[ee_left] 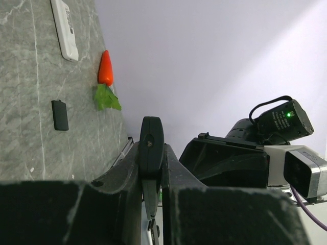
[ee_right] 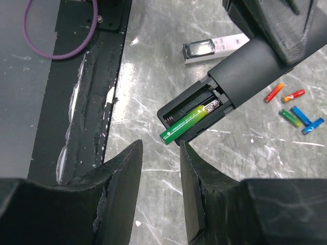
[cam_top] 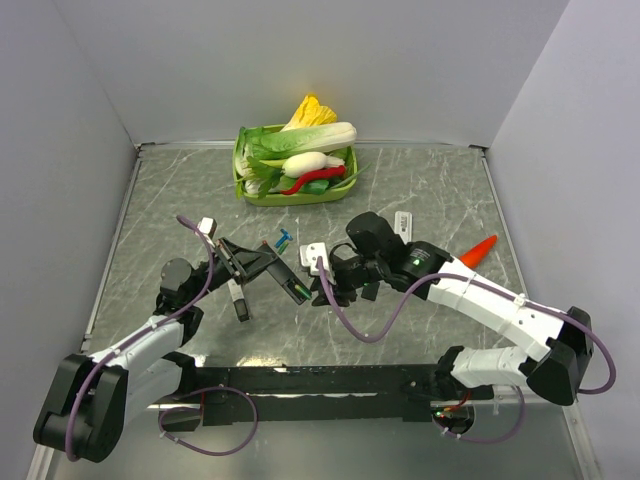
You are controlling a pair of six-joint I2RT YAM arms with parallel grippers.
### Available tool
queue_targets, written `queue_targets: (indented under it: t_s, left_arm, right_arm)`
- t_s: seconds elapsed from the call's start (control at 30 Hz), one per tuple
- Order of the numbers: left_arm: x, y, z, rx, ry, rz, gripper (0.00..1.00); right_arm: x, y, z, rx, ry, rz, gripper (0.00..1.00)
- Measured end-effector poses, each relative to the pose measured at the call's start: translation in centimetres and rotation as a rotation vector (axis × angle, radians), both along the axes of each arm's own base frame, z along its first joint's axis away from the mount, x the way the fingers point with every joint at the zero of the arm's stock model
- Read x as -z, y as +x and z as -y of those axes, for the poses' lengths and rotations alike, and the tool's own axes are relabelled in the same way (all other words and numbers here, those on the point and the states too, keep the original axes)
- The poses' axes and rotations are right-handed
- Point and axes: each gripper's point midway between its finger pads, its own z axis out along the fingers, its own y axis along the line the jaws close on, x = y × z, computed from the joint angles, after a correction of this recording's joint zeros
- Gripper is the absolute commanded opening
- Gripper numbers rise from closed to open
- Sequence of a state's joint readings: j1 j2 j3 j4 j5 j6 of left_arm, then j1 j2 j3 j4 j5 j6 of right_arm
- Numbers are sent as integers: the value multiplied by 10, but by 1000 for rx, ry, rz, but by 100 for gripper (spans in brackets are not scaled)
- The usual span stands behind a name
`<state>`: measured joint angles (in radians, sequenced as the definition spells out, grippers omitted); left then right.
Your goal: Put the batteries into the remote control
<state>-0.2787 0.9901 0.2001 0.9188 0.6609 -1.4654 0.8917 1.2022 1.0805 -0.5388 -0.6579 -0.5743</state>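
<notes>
My left gripper (cam_top: 262, 262) is shut on the black remote control (cam_top: 283, 277) and holds it above the table, back side up. In the left wrist view the remote (ee_left: 151, 145) shows edge-on, clamped between the fingers. Its battery compartment (ee_right: 191, 115) is uncovered. A green battery (ee_right: 188, 122) lies slanted in it, one end poking past the compartment's end wall. My right gripper (ee_right: 160, 145) stands open just short of that end, with nothing between the fingers; it is also seen from above (cam_top: 322, 290). Several loose batteries (ee_right: 294, 109), red, green and blue, lie on the table (cam_top: 283, 240).
A green basket (cam_top: 240, 180) of vegetables stands at the back. A white remote (cam_top: 403, 222) and a toy carrot (cam_top: 478, 250) lie to the right. A small black cover (ee_left: 60, 115) rests on the table. A small white device (cam_top: 237, 298) lies under the left gripper.
</notes>
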Motion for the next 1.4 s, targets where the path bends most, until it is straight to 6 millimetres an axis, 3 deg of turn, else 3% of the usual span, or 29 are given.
queue_targets:
  t_s: [0.87, 1.4]
  left_arm:
    - [0, -1, 0, 7, -14, -25, 1]
    - [-1, 0, -2, -4, -13, -28, 1]
  right_arm:
    - [6, 11, -7, 65, -12, -20, 37]
    - [3, 7, -13, 103, -4, -57, 36]
